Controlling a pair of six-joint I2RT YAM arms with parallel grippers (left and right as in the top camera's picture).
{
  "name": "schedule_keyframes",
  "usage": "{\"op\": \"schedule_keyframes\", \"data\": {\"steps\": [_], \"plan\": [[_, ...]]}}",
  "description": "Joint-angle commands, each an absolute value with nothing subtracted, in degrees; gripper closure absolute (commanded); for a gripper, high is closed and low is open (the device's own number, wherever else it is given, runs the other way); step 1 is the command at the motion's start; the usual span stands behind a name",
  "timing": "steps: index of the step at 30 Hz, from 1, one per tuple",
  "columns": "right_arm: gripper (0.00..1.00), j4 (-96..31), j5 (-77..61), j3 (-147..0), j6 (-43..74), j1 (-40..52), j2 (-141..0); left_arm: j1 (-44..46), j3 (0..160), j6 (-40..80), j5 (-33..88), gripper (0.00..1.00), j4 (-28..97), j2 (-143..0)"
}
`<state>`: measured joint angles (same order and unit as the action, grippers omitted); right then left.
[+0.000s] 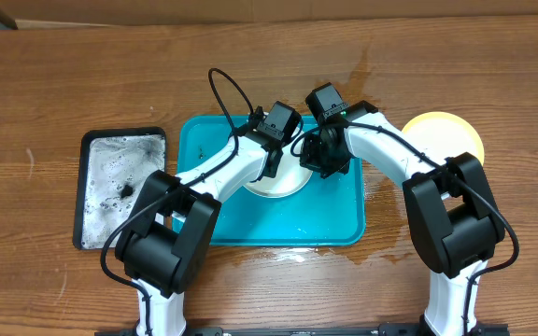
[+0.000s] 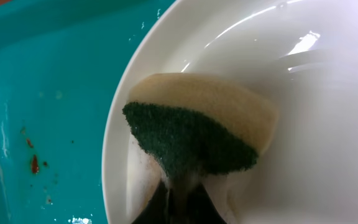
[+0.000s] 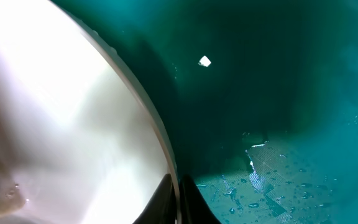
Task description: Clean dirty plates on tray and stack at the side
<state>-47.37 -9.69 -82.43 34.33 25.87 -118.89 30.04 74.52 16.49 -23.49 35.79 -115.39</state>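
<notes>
- The left gripper (image 2: 176,202) is seen clenched on a sponge (image 2: 197,124), with the green scouring face turned toward the camera and the yellow foam behind it.
- The sponge is being pressed onto a white plate (image 2: 303,124) directly ahead of the left fingertips, just inside the plate's rim.
- The plate's surface beyond the sponge is seen wet and glossy.
- The turquoise tray (image 2: 55,93) is seen under the plate and to the left of this gripper; small brown smears (image 2: 34,163) are spotted on its floor.
- The right gripper (image 3: 179,199) is closed on the rim of the same white plate, the rim being pinched between its two fingers.
- To the right of those fingers, the tray floor is shown beaded with water droplets (image 3: 272,186).
- From overhead, both grippers are found over the middle of the tray, close together, with the plate beneath them.
- A pale yellow plate (image 1: 446,131) is seen off the tray, on the table (image 1: 63,84) to the right of the right gripper.
- A black tray (image 1: 120,187), flecked with suds, is seen on the table well to the left of the left gripper.
</notes>
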Motion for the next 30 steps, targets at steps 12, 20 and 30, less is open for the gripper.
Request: {"op": "schedule_keyframes", "data": {"steps": [12,20,30], "plan": [[0.96,-47.72,-6.52,-81.03,34.74,25.5,-119.81,27.0,72.1,21.98,-34.13,0.96,35.35,-118.78],[0.96,-47.68,-6.5,-81.03,34.76,25.5,-119.81,26.37,72.47,22.59,-39.07,0.96,35.68,-118.69],[0.96,-47.68,-5.67,-81.03,35.7,25.5,-119.81,26.22,76.01,22.52,-39.64,0.96,37.89,-118.37]]}}
